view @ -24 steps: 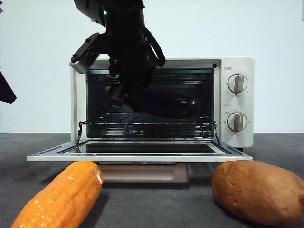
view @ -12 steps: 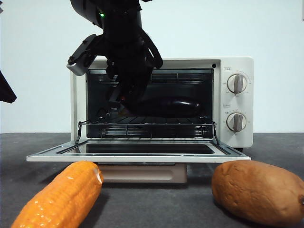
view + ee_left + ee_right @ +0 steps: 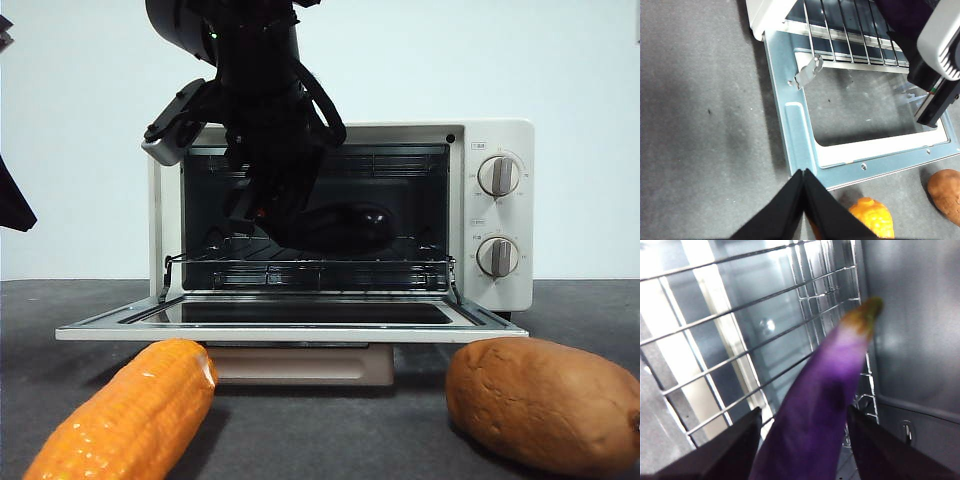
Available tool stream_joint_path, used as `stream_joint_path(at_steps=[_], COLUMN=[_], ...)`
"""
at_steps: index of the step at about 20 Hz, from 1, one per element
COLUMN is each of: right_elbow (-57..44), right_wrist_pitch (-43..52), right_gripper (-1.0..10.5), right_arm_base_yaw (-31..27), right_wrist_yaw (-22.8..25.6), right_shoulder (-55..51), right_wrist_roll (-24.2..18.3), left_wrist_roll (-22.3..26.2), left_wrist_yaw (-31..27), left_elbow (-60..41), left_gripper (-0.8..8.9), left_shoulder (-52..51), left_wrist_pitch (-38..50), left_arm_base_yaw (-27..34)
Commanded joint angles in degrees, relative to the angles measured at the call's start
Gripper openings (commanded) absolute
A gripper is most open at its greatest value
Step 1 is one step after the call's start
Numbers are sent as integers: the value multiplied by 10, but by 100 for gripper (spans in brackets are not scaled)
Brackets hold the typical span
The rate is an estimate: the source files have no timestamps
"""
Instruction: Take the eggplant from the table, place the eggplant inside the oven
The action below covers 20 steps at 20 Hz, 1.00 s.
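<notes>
Between the right gripper's (image 3: 805, 440) 2 jaws sits the eggplant (image 3: 820, 410), let loose and resting on the rack (image 3: 310, 262) inside the oven (image 3: 500, 215). Left gripper (image 3: 803, 187) waits pinched closed, holding nothing. Bump it now and I'd guess it rolls out onto the open door (image 3: 290, 325).

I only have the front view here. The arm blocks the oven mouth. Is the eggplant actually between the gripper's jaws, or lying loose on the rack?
Observer: The right wrist view shows the eggplant between the two jaws of the right gripper, which have opened and stand loose around it.
Operator: Which way does the stem point?
Observer: The greenish stem tip points away from the gripper, deeper into the oven, over the wire rack.
Operator: And the other arm?
Observer: The left gripper is shut and empty, above the table beside the corner of the open oven door.
</notes>
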Motion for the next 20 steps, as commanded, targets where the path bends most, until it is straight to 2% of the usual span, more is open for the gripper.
stream_joint_path(at_steps=[1, 7, 9, 11, 14, 16, 20], right_elbow=[16, 16, 16, 16, 16, 16, 16], right_wrist_pitch=[3, -12, -45, -97, -190, -233, -285], right_gripper=[273, 265, 244, 173, 24, 3, 3], right_arm_base_yaw=[10, 28, 35, 42, 59, 74, 114], right_wrist_yaw=[2, 1, -4, -48, -153, -202, -224], right_shoulder=[18, -11, -35, -67, -138, -187, -275], right_wrist_roll=[9, 18, 45, 90, 145, 161, 176], left_wrist_roll=[4, 3, 3, 3, 3, 3, 3], left_wrist_yaw=[3, 3, 3, 3, 3, 3, 8], left_elbow=[2, 2, 2, 2, 2, 3, 5], left_gripper=[6, 6, 6, 6, 6, 6, 6], left_shoulder=[6, 10, 24, 54, 130, 179, 247], left_wrist_pitch=[5, 21, 38, 52, 85, 104, 121], left_arm_base_yaw=[-1, -1, -1, -1, -1, -1, -1])
